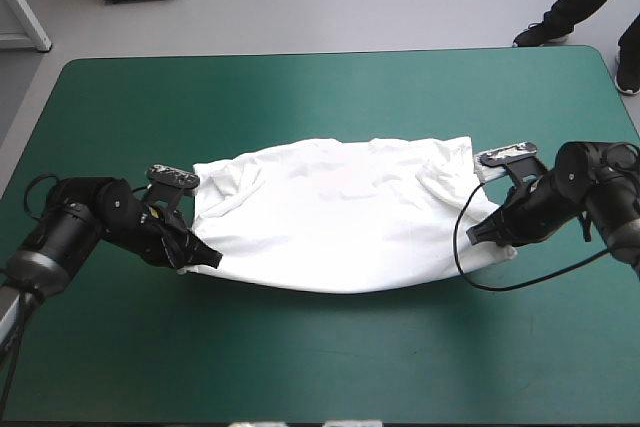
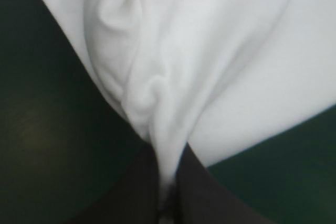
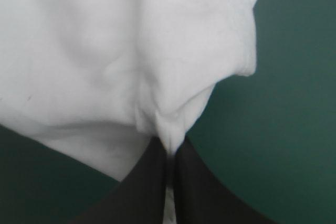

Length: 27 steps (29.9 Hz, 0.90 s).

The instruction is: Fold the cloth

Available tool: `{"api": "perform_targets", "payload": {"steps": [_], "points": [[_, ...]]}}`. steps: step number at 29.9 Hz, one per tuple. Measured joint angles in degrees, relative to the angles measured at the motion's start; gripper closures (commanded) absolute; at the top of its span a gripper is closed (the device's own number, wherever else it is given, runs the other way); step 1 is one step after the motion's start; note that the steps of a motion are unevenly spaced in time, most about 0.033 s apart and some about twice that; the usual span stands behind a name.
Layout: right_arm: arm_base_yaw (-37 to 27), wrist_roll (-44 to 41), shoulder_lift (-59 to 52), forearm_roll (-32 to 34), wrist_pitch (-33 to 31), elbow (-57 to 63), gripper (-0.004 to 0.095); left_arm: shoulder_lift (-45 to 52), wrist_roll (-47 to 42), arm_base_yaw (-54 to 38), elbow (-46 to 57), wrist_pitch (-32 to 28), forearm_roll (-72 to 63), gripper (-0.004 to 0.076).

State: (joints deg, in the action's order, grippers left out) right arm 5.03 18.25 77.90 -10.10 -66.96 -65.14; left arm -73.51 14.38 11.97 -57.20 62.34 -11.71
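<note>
Over the middle of the teal-green table [image 1: 320,87]: white T-shirt [image 1: 340,217], pulled taut sideways, near edge sagging. Pinched at its near corners by left gripper [image 1: 208,259] and right gripper [image 1: 497,237], black fingers all but closed on cloth. Probably mid-fold, near edge gripped for carrying over. Next: lift both ends together, tension even.

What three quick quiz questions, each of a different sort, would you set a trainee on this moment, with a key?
1. True or false: the white short-sleeved T-shirt hangs over the far edge of the teal-green table cover.
2. Multiple choice: the left gripper, with two black fin-shaped fingers, is A) open above the cover, B) shut on the T-shirt, C) shut on nothing.
3. Fill in: seen from above, the right gripper pinches the T-shirt's ____ end.
Key: 1 false; 2 B; 3 right.
</note>
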Motion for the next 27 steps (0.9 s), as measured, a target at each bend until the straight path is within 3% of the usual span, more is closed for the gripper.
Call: {"api": "perform_targets", "payload": {"steps": [6,11,19,27], "points": [[0.0,-3.0,-4.87,4.09,-2.42,-1.19,0.0925,6.73,-2.34,0.12,-1.44,4.42,1.99,0.0733],[0.0,-3.22,-5.22,4.17,0.3,-1.55,0.0925,8.86,-2.83,0.18,-2.82,3.96,2.81,0.0733],[0.0,-3.22,-4.17,4.23,13.08,-5.42,0.0925,7.3,-3.93,0.18,-5.69,-6.6,6.34,0.0733],[0.0,-3.93,6.47,5.32,21.14,-12.4,0.0925,-0.62,-4.18,0.18,-7.76,-17.55,9.8,0.0733]]}}
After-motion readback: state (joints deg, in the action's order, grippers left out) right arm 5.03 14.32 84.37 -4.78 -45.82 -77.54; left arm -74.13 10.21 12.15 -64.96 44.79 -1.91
